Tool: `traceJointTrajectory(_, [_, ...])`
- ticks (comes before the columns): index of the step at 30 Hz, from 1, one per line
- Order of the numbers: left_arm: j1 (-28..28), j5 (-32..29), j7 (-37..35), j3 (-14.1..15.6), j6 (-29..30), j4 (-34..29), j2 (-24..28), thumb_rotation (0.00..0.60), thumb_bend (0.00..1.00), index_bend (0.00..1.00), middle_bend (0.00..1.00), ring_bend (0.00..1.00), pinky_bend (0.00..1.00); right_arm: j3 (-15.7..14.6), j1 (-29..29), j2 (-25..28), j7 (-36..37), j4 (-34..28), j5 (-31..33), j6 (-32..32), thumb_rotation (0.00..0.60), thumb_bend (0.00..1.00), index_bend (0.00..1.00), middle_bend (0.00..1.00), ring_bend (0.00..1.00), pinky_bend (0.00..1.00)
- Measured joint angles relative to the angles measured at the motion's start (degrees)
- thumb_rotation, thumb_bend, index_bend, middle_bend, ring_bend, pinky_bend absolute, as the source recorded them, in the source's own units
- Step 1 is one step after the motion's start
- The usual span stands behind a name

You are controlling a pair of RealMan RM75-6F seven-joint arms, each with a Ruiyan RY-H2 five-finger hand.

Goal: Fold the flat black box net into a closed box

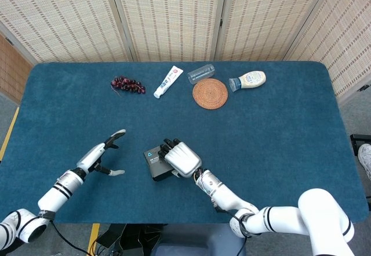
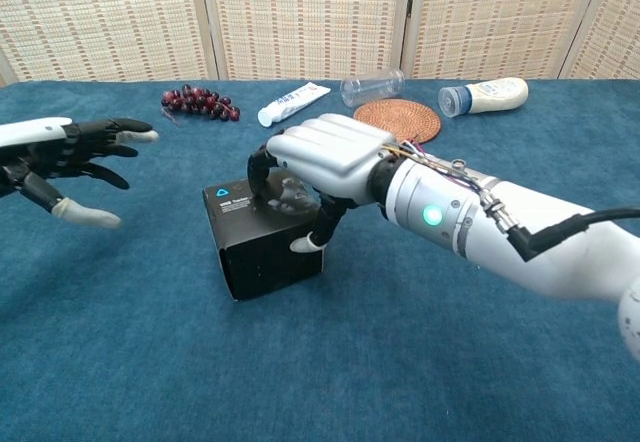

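A: The box [image 2: 262, 238] is black, with a small blue mark and white lettering on its top. The right hand [image 2: 322, 160] on it is white-shelled with black fingers [image 2: 257, 169].

B: And at nine o'clock?

A: The left hand [image 2: 62, 152], white above, black beneath, pale fingertips. The table [image 1: 278, 123] cloth is deep teal.

B: Twelve o'clock?

A: Dark red grapes [image 1: 128, 84], a white tube [image 1: 168, 81] with red and blue print, a brown woven coaster [image 1: 210, 93], a cream bottle [image 1: 248, 80] with blue cap.
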Motion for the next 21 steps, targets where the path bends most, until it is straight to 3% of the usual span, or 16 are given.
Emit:
traceJointTrajectory(7, [3.7,-3.2,7.16,-1.1,3.01,-4.23,4.58,0.6,0.14,0.0,0.0,0.0,0.19,0.35,-0.61,0.15,-0.77,-0.49,-0.7,0.17,0.6,0.22,0.34,0.36,0.19,0.3])
traceJointTrajectory(9, [4.67,-3.85,8.89,-1.34,3.77,-5.13,5.5,0.6,0.14,0.0,0.0,0.0,0.19,0.46,-0.9,0.46,-0.7,-0.86,-1.14,0.59,0.6,0.22,0.34,0.32,0.19,0.3])
traceJointTrajectory(13, [6.35,-4.8,12.2,-1.77,5.41,-6.41,6.9,0.6,0.14,0.0,0.0,0.0,0.19,0.94,-1.94,1.67,0.68,-2.8,-2.01,2.2,0.6,0.22,0.25,0.21,0.19,0.3])
traceJointTrajectory(21, [10.15,-8.04,22.35,-2.97,9.74,-9.45,9.72,0.6,0.14,0.0,0.0,0.0,0.19,0.65,-8.49,9.35,6.22,-11.23,-4.87,10.25,0.6,0.24,0.24,0.23,0.18,0.3])
